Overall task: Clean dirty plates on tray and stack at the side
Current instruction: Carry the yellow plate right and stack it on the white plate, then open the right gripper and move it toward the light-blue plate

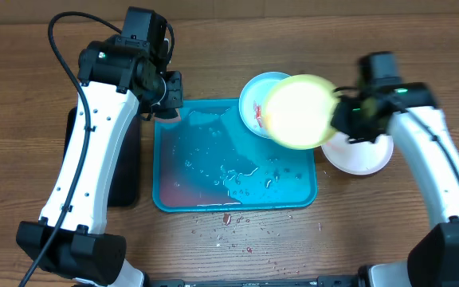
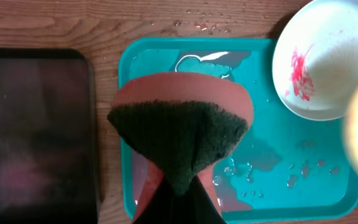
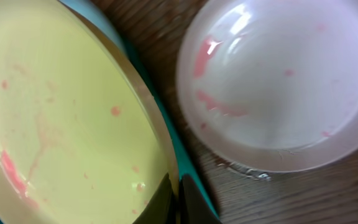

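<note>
One yellow plate (image 1: 297,112) hangs over the tray's (image 1: 198,171) 2 o'clock, rim clenched in the right claw (image 3: 178,202), while the left claw (image 2: 176,202) grasps a sponge (image 2: 179,130) at 11 o'clock; stacking seems in hand, next calling for a centred lowering onto the cream plate (image 1: 361,155) at 3 o'clock.

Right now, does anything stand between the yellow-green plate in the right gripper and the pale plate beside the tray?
Nothing visible. The right gripper holds the yellow-green plate just left of the pale plate, whose top is bare; the blue plate and the sponge held in the left gripper are farther left.
</note>
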